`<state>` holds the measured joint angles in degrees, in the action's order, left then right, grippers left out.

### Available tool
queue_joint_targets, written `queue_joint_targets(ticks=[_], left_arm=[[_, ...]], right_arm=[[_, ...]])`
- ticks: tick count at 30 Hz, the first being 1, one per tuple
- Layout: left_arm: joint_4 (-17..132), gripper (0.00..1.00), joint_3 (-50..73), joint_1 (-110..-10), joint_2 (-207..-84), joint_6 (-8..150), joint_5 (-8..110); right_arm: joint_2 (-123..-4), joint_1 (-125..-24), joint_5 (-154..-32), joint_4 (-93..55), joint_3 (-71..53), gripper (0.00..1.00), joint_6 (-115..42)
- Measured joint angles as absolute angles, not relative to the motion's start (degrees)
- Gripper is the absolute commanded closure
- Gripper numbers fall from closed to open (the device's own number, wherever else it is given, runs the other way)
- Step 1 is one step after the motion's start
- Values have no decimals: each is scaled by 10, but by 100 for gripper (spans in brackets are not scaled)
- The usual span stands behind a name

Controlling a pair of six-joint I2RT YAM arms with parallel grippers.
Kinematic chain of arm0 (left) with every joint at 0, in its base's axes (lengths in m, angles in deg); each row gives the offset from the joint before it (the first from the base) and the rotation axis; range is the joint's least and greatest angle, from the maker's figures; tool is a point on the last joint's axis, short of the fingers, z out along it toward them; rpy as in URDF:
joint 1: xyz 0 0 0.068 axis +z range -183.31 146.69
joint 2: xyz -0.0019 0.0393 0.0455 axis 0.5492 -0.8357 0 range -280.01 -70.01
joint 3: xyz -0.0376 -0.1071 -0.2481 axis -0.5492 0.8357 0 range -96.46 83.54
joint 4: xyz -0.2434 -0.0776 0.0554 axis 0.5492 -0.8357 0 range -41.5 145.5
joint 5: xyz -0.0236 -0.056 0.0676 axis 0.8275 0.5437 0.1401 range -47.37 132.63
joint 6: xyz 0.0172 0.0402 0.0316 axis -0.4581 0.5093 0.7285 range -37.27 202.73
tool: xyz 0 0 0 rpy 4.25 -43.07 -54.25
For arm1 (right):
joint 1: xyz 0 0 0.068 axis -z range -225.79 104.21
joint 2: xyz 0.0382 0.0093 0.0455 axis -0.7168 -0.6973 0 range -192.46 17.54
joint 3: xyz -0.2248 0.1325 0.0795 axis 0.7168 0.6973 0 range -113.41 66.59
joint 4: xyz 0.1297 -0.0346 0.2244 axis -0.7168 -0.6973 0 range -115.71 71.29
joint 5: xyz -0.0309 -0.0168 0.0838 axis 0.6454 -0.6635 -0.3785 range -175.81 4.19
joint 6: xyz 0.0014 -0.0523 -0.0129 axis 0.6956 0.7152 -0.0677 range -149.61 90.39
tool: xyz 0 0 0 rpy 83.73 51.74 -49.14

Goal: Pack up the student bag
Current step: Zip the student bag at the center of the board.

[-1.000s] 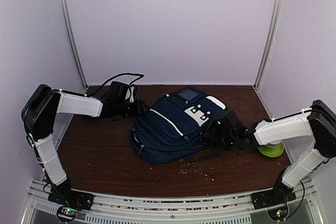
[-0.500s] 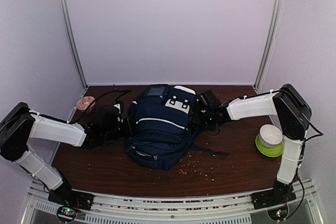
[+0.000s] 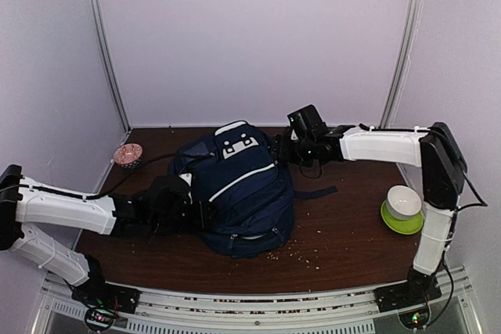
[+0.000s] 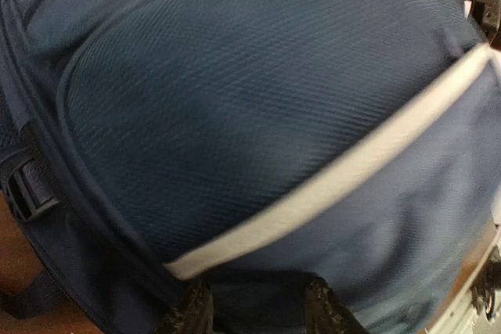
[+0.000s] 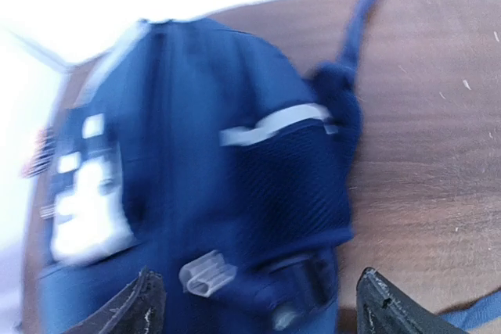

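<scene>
Over on the left, the left gripper (image 3: 188,202) is pushed up against the side of the navy backpack (image 3: 243,185), its fingers (image 4: 193,314) parted with the tips on the fabric. The backpack lies front-up mid-table (image 3: 344,232). The right gripper (image 3: 283,149) sits just beside the bag's top end, fingers (image 5: 147,303) spread wide, gripping nothing.

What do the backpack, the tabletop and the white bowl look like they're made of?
The student bag: woven synthetic-looking fabric, matte, fine weave visible close up, with a mesh side pocket. The table: dark wood or wood-look laminate, faint grain, slight sheen. The white bowl: smooth, maybe ceramic or plastic; too small to tell.
</scene>
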<state>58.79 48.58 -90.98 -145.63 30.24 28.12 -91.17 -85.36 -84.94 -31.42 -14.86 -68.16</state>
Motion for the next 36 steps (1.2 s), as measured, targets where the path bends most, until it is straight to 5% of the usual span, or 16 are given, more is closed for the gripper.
queue_joint_targets(ticks=[6,13,22,30,36], left_arm=[[511,16,485,-928,-1342,318,287],[433,22,487,-946,-1258,366,283],[386,22,492,-948,-1280,396,276],[375,22,508,-948,-1246,387,255],[373,22,515,-948,-1239,394,246]], right_arm=[[-777,-900,-865,-311,-118,15,-653],[-643,-923,-868,-265,58,17,-677],[-644,-988,-903,-85,274,27,-856],[-684,-986,-925,8,273,80,-939],[-682,-955,-942,-3,273,97,-941]])
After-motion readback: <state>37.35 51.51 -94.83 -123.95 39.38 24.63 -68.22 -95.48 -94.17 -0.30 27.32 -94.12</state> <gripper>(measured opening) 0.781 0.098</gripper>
